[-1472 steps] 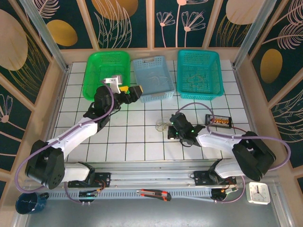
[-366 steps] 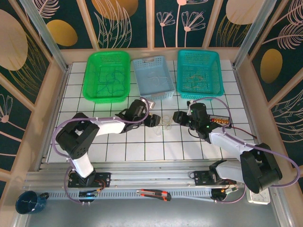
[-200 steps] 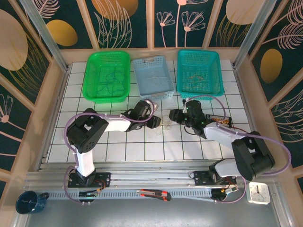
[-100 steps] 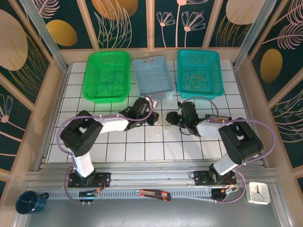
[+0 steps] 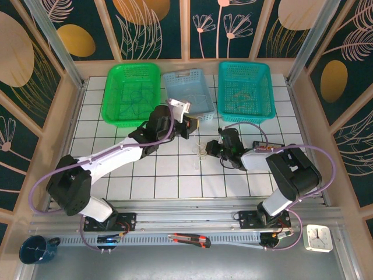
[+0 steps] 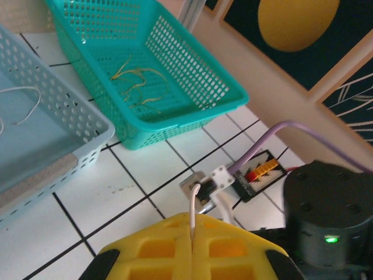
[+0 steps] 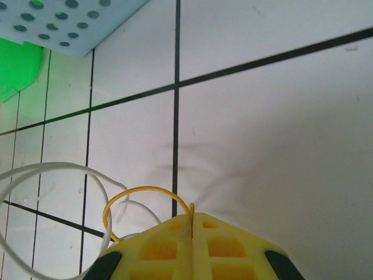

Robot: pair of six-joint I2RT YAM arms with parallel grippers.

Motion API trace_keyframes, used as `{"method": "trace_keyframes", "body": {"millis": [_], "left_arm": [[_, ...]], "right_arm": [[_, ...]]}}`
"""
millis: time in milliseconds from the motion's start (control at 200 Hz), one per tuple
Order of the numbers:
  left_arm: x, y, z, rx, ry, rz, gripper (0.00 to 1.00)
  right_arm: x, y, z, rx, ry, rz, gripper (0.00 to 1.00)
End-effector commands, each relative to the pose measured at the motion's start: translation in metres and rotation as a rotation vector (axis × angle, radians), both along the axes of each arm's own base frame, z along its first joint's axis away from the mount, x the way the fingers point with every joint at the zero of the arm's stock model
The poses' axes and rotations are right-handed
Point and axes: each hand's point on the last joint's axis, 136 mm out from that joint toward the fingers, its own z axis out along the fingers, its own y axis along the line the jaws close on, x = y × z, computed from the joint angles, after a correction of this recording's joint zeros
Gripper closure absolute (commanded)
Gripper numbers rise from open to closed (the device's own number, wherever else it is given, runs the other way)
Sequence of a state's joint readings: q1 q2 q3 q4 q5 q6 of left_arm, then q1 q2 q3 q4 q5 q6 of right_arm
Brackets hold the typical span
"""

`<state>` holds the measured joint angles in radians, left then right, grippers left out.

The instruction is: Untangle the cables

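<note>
The cables (image 5: 201,148) are a small loose tangle on the white tiles between the two grippers. My left gripper (image 5: 185,126) is lifted just behind the tangle; in the left wrist view its yellow fingers (image 6: 233,251) are shut on a white cable (image 6: 193,204) that sticks up from the seam. My right gripper (image 5: 214,149) sits low at the tangle's right side. The right wrist view has that gripper (image 7: 192,218) shut on a yellow cable (image 7: 137,189) looping to the left, with a white cable (image 7: 55,167) curving beside it.
Three baskets stand along the back: green (image 5: 108,93), light blue (image 5: 192,121) and teal (image 5: 271,93), each with some loose cables inside. A small connector board (image 5: 265,146) lies right of the right gripper. A box cutter (image 5: 189,239), clock (image 5: 317,238) and mug (image 5: 35,249) lie beyond the near rail.
Both grippers have shut on strands of the tangle. The left gripper has lifted and pulled back toward the light blue basket, drawing the white cable up. The right gripper stays low.
</note>
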<state>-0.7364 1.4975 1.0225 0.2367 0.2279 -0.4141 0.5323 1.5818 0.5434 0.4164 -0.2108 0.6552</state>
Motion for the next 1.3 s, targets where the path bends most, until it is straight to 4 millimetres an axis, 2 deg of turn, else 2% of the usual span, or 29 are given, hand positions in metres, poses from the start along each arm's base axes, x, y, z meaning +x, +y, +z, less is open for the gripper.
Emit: {"method": "trace_keyframes", "body": {"millis": [0, 355, 455, 691, 1296], "left_arm": [[-0.006, -0.002, 0.04, -0.11, -0.038, -0.012, 1.0], [-0.014, 0.01, 0.105, -0.223, -0.135, 0.006, 1.0], [-0.016, 0.014, 0.124, -0.257, -0.165, 0.017, 1.0], [-0.017, 0.019, 0.167, -0.307, -0.232, 0.03, 1.0], [-0.009, 0.028, 0.238, -0.3, -0.393, 0.088, 1.0]], "right_arm": [[-0.001, 0.001, 0.003, 0.01, -0.017, -0.007, 1.0], [0.0, 0.002, 0.014, 0.004, -0.033, 0.004, 1.0], [-0.004, 0.008, 0.013, 0.003, -0.032, 0.024, 1.0], [-0.007, 0.006, 0.004, -0.005, -0.017, 0.022, 1.0], [-0.012, 0.006, -0.005, -0.021, -0.002, 0.025, 1.0]]}}
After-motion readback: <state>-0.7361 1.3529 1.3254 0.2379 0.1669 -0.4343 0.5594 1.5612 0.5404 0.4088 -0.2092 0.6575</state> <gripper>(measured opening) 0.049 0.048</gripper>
